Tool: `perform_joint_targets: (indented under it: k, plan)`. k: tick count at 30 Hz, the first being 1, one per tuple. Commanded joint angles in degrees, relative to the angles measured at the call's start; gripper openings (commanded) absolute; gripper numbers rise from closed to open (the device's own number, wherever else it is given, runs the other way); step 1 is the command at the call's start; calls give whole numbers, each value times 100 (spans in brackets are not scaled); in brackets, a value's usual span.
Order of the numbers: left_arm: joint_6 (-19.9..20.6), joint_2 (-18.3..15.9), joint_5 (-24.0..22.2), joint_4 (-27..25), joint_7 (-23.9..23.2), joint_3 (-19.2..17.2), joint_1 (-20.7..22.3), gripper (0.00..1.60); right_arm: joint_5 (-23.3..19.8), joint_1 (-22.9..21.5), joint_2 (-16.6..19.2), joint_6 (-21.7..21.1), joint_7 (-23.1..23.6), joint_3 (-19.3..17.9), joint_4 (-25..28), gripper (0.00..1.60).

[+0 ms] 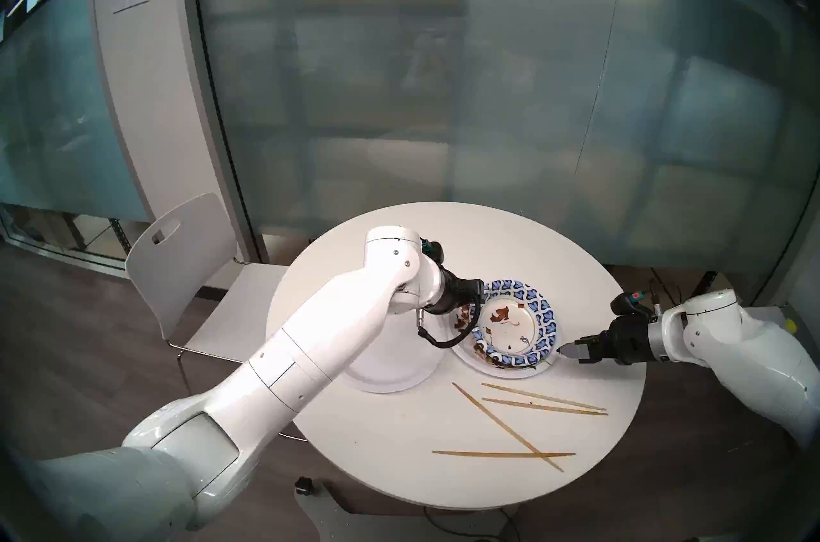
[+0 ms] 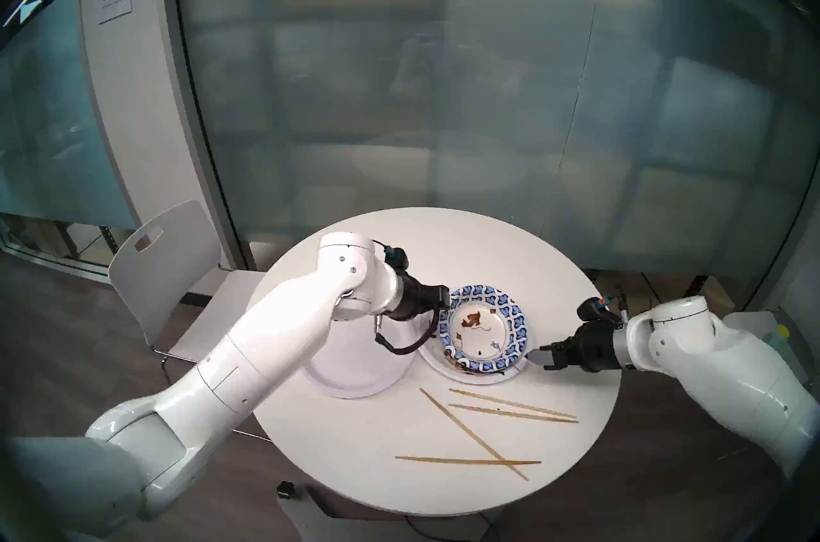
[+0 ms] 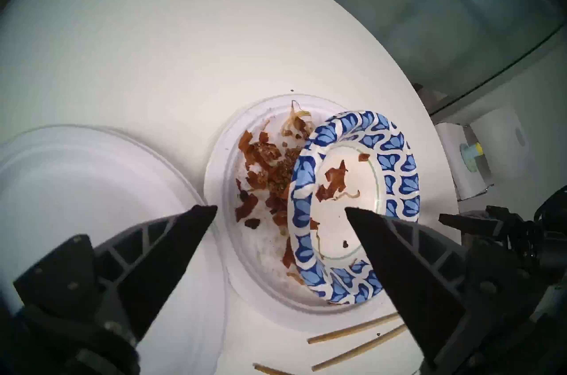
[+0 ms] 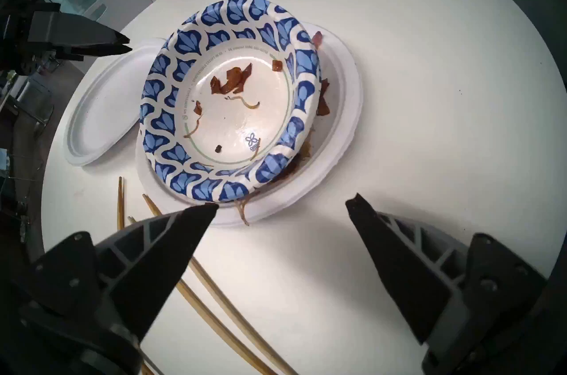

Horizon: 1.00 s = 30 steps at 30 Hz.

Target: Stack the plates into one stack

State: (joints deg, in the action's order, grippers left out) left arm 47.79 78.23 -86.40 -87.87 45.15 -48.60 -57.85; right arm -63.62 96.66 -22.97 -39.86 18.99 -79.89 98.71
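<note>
A blue-and-white patterned plate (image 1: 510, 323) (image 4: 233, 107) lies tilted on a larger white plate (image 1: 501, 370) (image 3: 221, 181) that holds brown food scraps. Together they form the stack at the table's middle. A second plain white plate (image 1: 390, 372) (image 3: 76, 181) lies just left of it, partly under my left forearm. My left gripper (image 3: 280, 208) hovers open over the stack's left edge, holding nothing. At the stack's right edge, my right gripper (image 1: 563, 351) (image 4: 282, 202) sits low, open and empty.
Several wooden chopsticks (image 1: 543, 403) lie scattered on the round white table (image 1: 399, 461) in front of the stack. A white chair (image 1: 186, 261) stands at the table's far left. A frosted glass wall runs behind.
</note>
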Motion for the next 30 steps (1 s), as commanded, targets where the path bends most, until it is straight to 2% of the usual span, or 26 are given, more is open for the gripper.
perform_joint_targets:
  k: [1, 17, 24, 30]
  plan:
    - [-28, 186, 206, 253, -334, 92, 392, 151, 9, -345, -144, -65, -26, 24, 6, 160]
    - [-181, 176, 732, 961, -1109, 498, 665, 156, 16, -481, -306, -282, -182, 54, -46, 160]
    - [-27, -160, 543, 474, -1124, 302, 481, 154, 25, -521, -371, -310, -214, 54, -36, 160]
    - [96, -490, 372, -97, -1072, 170, 202, 160, 46, -550, -402, -321, -234, 62, -43, 160]
